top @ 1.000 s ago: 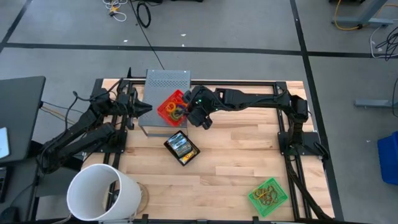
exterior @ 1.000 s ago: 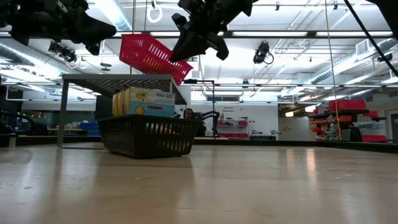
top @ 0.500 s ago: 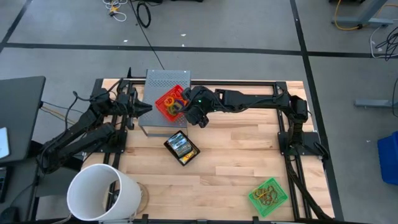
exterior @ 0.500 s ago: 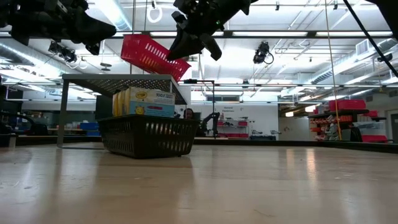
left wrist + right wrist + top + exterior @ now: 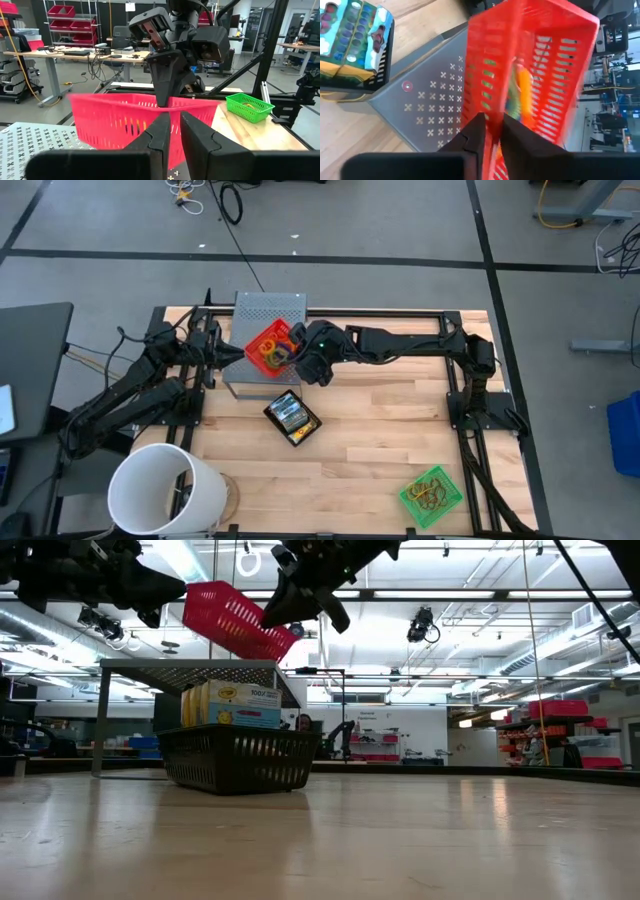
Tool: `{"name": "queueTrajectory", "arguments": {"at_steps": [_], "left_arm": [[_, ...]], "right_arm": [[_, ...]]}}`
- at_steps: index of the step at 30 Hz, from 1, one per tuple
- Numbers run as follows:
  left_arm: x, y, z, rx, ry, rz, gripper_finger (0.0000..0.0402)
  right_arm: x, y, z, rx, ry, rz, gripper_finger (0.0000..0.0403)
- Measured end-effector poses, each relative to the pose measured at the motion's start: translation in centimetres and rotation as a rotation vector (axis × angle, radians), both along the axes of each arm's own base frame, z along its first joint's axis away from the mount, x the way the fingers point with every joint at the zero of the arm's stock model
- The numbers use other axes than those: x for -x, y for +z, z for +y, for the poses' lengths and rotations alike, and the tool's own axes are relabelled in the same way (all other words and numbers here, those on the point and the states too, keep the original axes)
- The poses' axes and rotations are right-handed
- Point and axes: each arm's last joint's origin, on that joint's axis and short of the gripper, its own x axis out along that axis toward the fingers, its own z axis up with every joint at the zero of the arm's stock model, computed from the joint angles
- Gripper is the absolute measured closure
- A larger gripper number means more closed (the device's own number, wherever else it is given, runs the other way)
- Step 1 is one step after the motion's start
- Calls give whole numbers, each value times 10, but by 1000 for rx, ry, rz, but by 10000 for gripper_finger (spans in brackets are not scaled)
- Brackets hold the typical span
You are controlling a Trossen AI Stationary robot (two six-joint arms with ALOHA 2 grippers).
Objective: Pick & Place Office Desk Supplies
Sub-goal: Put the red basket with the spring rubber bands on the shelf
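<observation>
Red basket handoff above the grey shelf

We pinch the red basket of rubber bands from one side: left gripper part open at one rim, right gripper clamped on the opposite rim, keeping it steady above the grey shelf.

arms: two, matte black, jointed | right arm: green indicator light | jaws: dark, wedge-shaped

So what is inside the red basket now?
The red basket, held tilted above the grey shelf by the right gripper, holds rubber bands: orange and green loops show through its mesh. Its walls cover the rest, so how many cannot be seen.
</observation>
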Motion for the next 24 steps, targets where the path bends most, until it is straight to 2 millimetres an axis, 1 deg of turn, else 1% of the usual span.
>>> {"name": "queueTrajectory", "arguments": {"at_steps": [9,14,18,21,24], "left_arm": [[0,-1,0,-2,-1,5,351],[0,-2,0,6,0,18,351],[0,-3,0,5,0,28,351],[0,-3,0,5,1,27,351],[0,-3,0,8,1,27,351]], "right_arm": [[-1,3,-1,10,3,-25,282],[-2,4,-1,20,9,-36,255],[-2,4,0,17,-5,-37,248],[-3,5,3,2,-63,-61,248],[-3,6,5,6,-141,-72,266]]}}
